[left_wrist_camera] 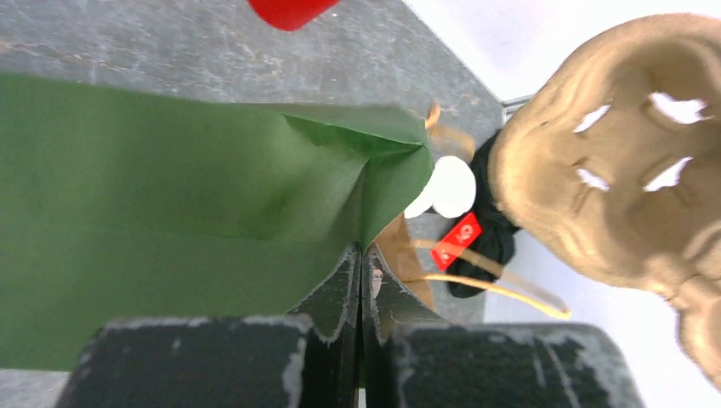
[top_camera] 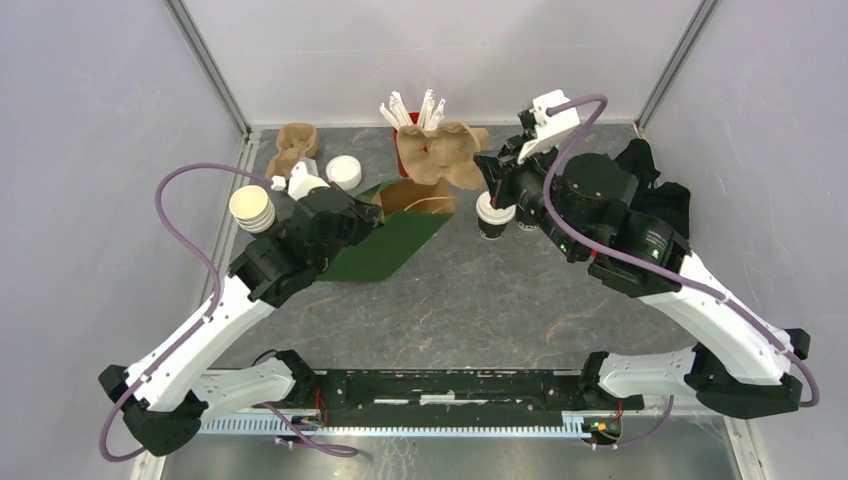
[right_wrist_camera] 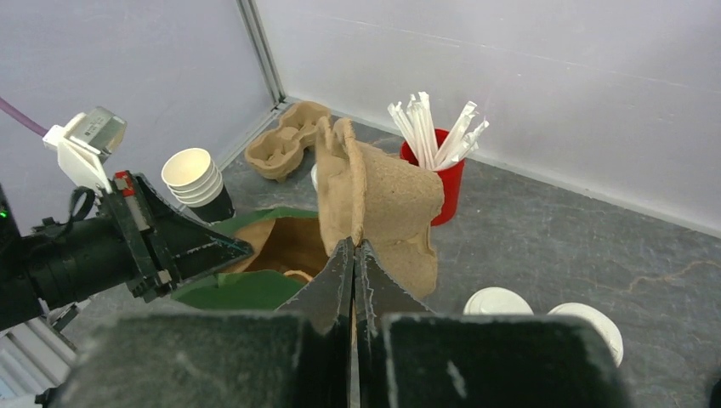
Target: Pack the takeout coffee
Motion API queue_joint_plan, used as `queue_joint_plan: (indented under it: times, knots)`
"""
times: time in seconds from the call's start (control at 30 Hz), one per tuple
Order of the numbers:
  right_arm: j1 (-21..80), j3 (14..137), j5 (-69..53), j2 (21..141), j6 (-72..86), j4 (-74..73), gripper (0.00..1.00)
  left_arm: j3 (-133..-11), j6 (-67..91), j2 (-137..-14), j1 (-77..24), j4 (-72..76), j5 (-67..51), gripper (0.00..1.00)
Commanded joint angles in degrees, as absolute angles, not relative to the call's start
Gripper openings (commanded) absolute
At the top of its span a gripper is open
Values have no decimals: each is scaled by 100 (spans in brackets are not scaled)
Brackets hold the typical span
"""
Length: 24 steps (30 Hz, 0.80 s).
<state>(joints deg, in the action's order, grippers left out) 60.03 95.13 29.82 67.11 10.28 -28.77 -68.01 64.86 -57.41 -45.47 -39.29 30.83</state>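
1. Top view:
   - My left pincer [top_camera: 368, 208] is pinching the rim of the bag [top_camera: 385, 250], which seems to be lying on its side with the mouth facing the back.
   - My right pincer [top_camera: 486, 172] is pressing shut on the edge of a carrier [top_camera: 445, 155], which is hanging tilted over the bag mouth, in front of the red holder [top_camera: 412, 120].
   - One lidded cup [top_camera: 493, 215] is standing on the table just beside the bag mouth, under my right wrist. The second one is partly hidden beside it.
   - I am judging this as early. No cup is sitting in the carrier or the bag. Settling the carrier, seating both cups and bagging the lot are all left to do.

2. Left wrist:
   - My fingers are closing flat on the green paper with no gap, a grip my arm is hiding from the top view.
   - The carrier is filling the right side, and light is coming through its bare wells.
   - A white disc is peeking past the bag corner. It is probably a cup lid, but I cannot tell.
   - This view is not showing the inside of the bag.

3. Right wrist:
   - My fingers are pinching the carrier rim, and the carrier is standing almost on edge.
   - This view is showing both cups: one [right_wrist_camera: 496, 303] and the other [right_wrist_camera: 587, 330], side by side on the table with lids on, apart from the carrier.
   - The bag's brown inside is showing no cup.
   - A spare carrier [right_wrist_camera: 287, 144] and a stack of lidless cups [right_wrist_camera: 195, 177] are sitting at the back left.
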Motion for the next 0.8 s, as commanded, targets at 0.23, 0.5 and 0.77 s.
queue_joint_plan:
  times: [0.23, 0.5, 0.77]
  knots:
    - [5625, 11278, 2646, 7313, 1174, -3580, 0, -7395, 5993, -6148, -3683, -3270, 845, 2]
    - [5627, 11490, 2627, 6962, 1373, -3952, 0, -7017, 6780, -5791, -3674, -2910, 37, 2]
    - [5629, 11315, 2255, 6619, 2189, -4077, 0, -5988, 6817, -5502, -3579, -2845, 375, 2]
